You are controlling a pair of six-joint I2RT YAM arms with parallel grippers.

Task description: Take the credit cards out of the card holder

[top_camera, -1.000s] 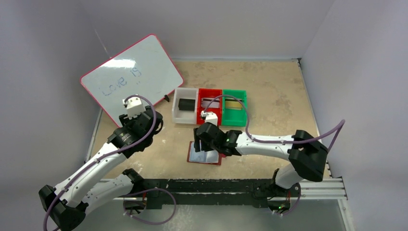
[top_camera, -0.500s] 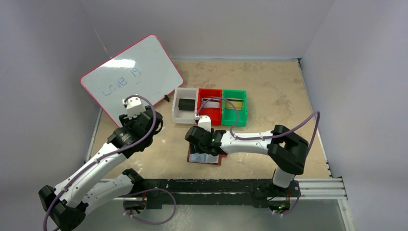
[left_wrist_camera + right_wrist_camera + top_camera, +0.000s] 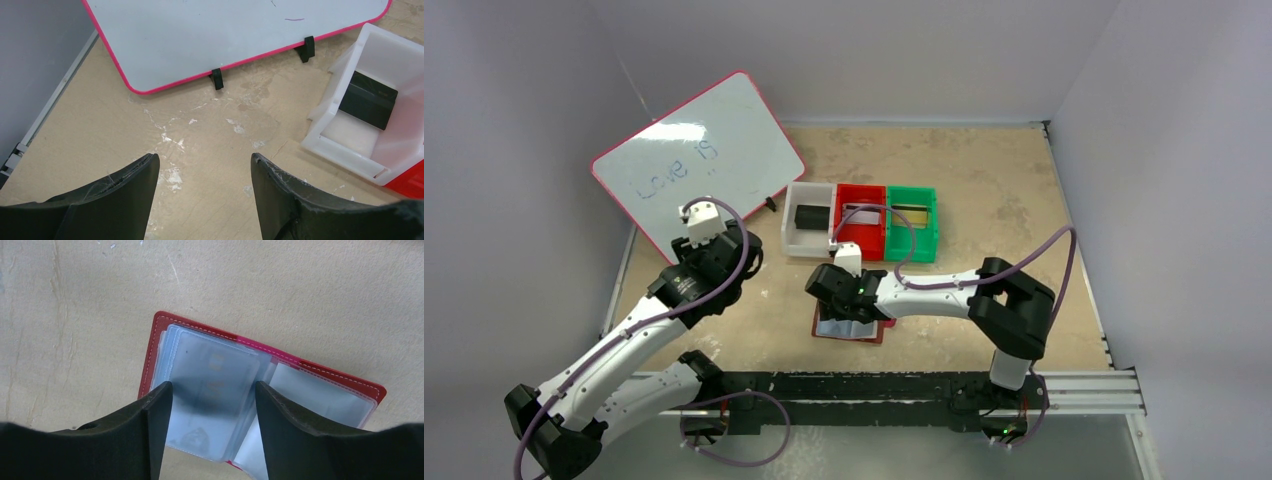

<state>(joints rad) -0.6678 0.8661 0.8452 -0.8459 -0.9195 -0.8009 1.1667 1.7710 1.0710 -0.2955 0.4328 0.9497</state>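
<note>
The card holder (image 3: 220, 365) lies open in the middle of the frame – right end effector (image 3: 209, 410) spread over its sleeves (image 3: 312, 395); left end effector (image 3: 205, 172) spread above the desk (image 3: 210, 130)

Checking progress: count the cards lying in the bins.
3: a black card in the white bin, a silver-grey card in the red bin, a gold card in the green bin. More may hide in the card holder.
</note>
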